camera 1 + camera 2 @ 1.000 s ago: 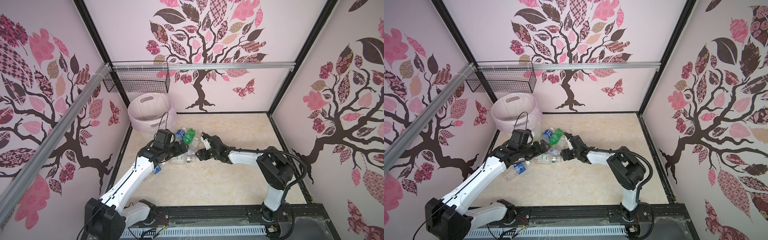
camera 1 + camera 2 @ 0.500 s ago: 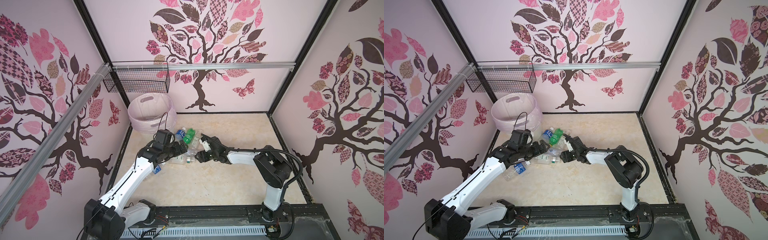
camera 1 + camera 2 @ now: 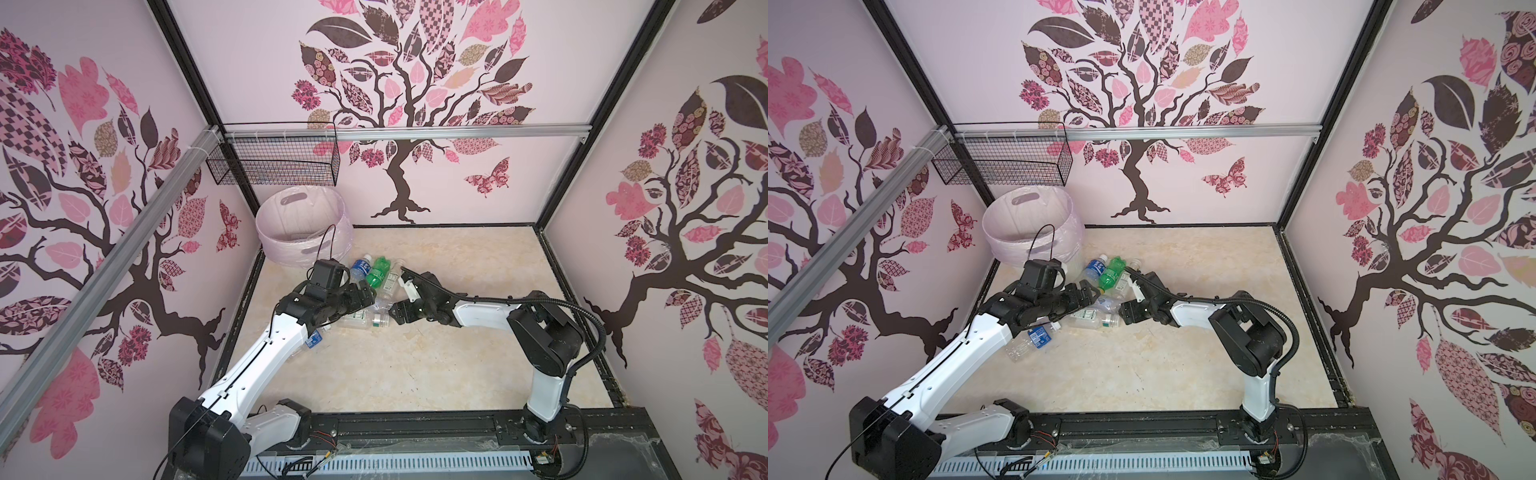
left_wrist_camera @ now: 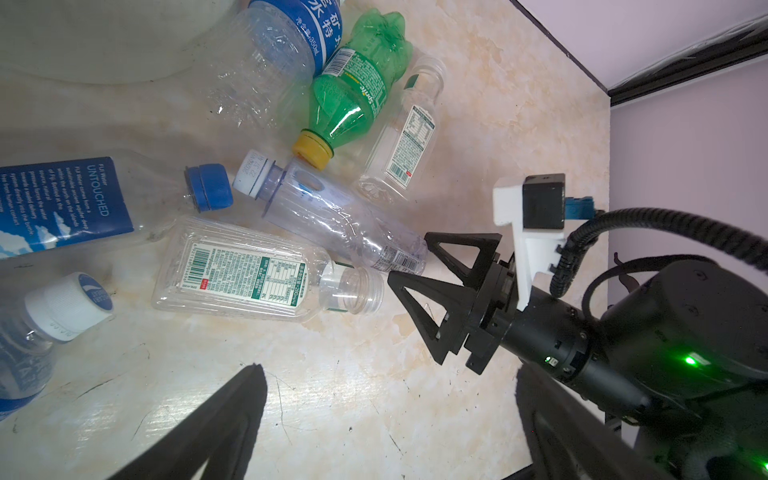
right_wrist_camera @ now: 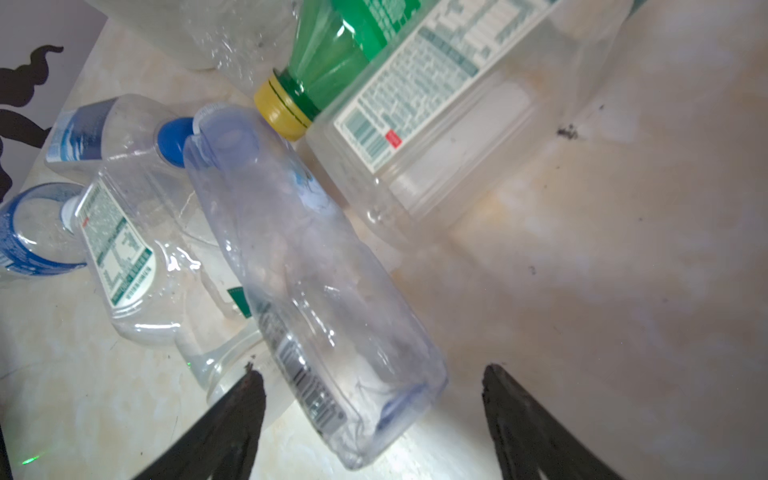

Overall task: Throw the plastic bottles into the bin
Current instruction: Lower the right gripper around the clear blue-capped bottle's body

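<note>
Several plastic bottles lie in a heap on the floor in front of the bin (image 3: 303, 224) (image 3: 1030, 224): a green one (image 3: 379, 272) (image 3: 1111, 274) (image 4: 353, 91) (image 5: 332, 41), a blue-labelled one (image 3: 360, 268) (image 3: 1094, 268), a flat one with a green-white label (image 4: 249, 274) (image 3: 1094, 320) and a clear round one (image 4: 332, 224) (image 5: 307, 282). My right gripper (image 3: 395, 311) (image 3: 1125, 313) (image 4: 409, 257) (image 5: 372, 372) is open, its fingers on either side of the clear bottle's base without squeezing it. My left gripper (image 3: 368, 293) (image 3: 1090, 293) (image 4: 388, 374) hangs open above the heap.
A black wire mesh basket (image 3: 274, 164) hangs on the rail above the bin. Another blue-labelled bottle (image 3: 1034, 338) lies under my left forearm, and a square blue-labelled one (image 4: 70, 203) lies at the heap's edge. Walls close in the left side.
My right gripper has slid a little lower and closer to the heap, up to the clear bottle's base. The left arm has stayed put.
</note>
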`<state>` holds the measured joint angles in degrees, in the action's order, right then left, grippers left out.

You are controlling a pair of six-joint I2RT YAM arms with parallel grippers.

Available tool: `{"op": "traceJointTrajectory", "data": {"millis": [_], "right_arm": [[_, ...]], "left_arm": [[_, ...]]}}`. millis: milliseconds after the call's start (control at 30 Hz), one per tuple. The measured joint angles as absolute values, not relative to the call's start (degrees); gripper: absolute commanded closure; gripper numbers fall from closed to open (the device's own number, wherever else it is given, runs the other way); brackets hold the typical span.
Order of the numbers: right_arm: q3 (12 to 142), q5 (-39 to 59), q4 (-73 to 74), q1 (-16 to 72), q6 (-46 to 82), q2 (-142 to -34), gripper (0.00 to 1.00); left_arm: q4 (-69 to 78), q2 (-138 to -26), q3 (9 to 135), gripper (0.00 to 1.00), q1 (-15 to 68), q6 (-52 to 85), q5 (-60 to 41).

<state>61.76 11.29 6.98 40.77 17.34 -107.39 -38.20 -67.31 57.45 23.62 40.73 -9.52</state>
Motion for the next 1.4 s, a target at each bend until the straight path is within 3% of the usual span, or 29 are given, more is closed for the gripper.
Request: {"op": "traceJointTrajectory", "data": {"millis": [1400], "right_arm": [[67.5, 9.8, 5.3, 45.5, 13.2, -114.9, 0.27]], "left_arm": [[-38.2, -67.1, 55.0, 0.03, 21.7, 42.0, -9.8]]}}
